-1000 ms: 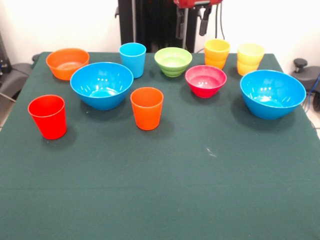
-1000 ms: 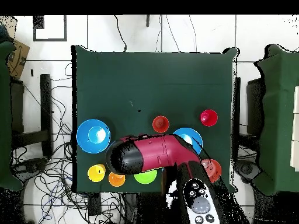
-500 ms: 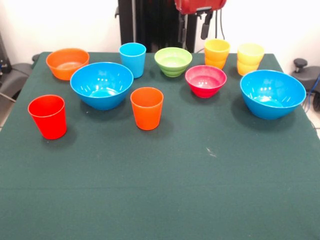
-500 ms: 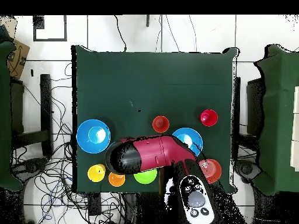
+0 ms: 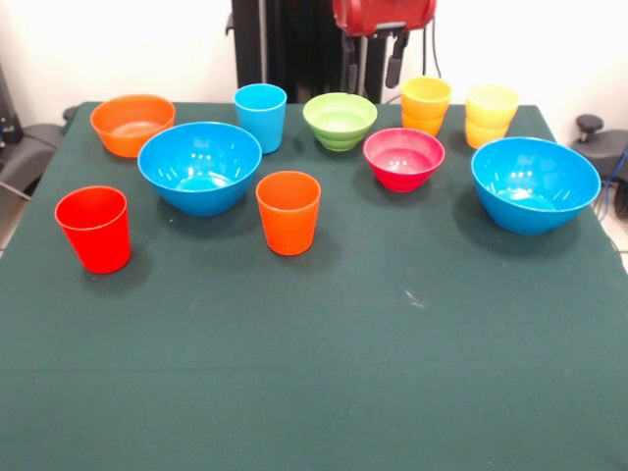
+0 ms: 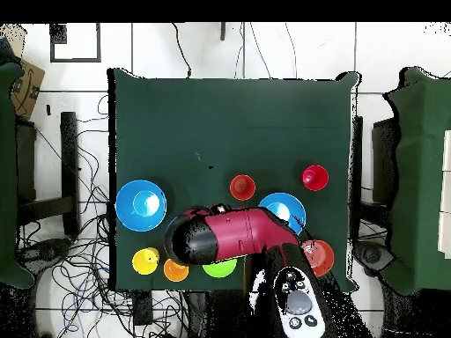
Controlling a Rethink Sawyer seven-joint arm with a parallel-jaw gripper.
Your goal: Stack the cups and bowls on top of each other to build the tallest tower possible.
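Bright, even room light falls from above onto the green tablecloth (image 5: pixel 324 353), which stays matte with no glare. White highlights dot the inside of the blue bowl (image 5: pixel 200 165) near the left edge and its twin (image 5: pixel 535 182) by the right edge. Shadows are short and soft, pooling just beneath the red cup (image 5: pixel 94 229) and orange cup (image 5: pixel 288 212). Focus holds across the table, far edge included

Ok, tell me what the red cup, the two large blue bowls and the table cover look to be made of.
Red cup: likely plastic, smooth.
Blue bowls: likely plastic, glossy, with bright light spots inside.
Table cover: looks like dark green cloth, matte, no glare.
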